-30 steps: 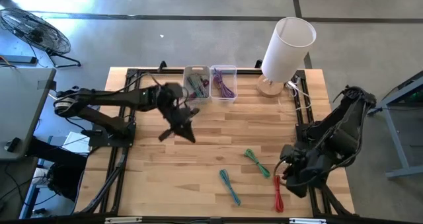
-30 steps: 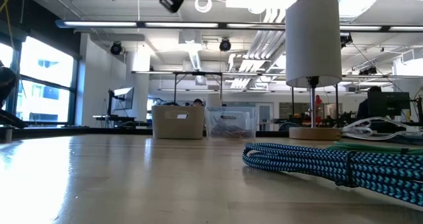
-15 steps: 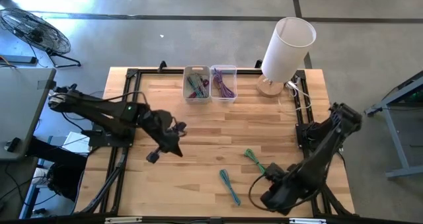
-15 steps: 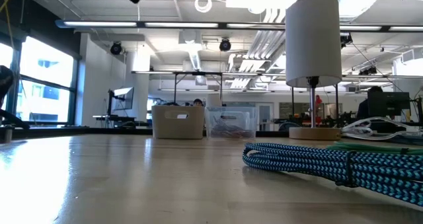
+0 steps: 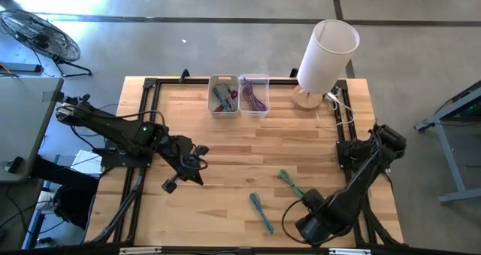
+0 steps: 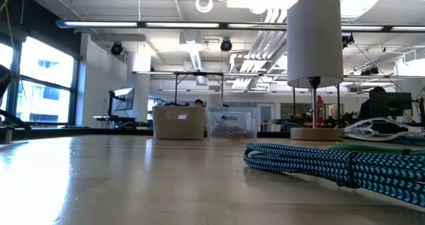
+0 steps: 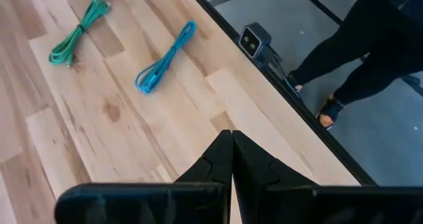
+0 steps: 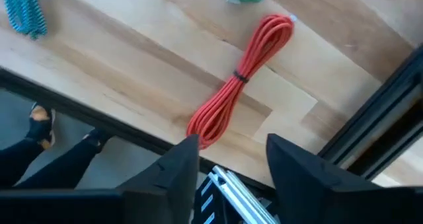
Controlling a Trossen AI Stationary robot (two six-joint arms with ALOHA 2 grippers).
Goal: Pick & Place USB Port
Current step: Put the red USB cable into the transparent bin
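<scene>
My right gripper has swung down over the red cable at five o'clock, fingers spread and empty, ready to grasp. My left gripper has pulled back toward eight o'clock, pinched shut on nothing, clearing the way.

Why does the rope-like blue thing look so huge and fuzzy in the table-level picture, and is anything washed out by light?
Low view: the blue cable lies close to the lens, so it looms large and soft. High view: pale glare on the concrete floor beyond the table. Right wrist view: the red cable looks slightly smeared.

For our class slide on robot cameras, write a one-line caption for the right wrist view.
Right claw, open, hovers above a bundled red cable lying near the wooden table's edge.
</scene>
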